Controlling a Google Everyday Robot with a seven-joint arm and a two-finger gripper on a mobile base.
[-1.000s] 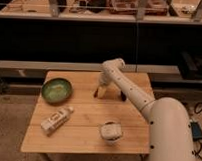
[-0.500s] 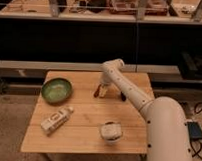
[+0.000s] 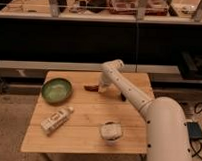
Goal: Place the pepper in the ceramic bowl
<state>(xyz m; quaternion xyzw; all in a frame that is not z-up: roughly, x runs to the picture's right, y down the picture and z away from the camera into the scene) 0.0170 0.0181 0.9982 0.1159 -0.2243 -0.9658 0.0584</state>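
Note:
The pepper (image 3: 90,87) is a small dark reddish-brown chili that sticks out to the left from my gripper (image 3: 99,87), just above the middle of the table's back half. The gripper hangs from the white arm that reaches in from the lower right, and it is shut on the pepper's right end. The ceramic bowl (image 3: 56,89) is a wide green dish on the table's left back part, a short way left of the pepper, with nothing showing in it.
A light bottle (image 3: 56,119) lies on its side at the front left of the wooden table (image 3: 82,137). A small white cup (image 3: 111,130) stands at the front middle. A dark elongated thing (image 3: 123,97) lies under the arm. Dark shelving stands behind the table.
The gripper has moved slightly down, and the pepper now shows sticking out on its left side towards the bowl.

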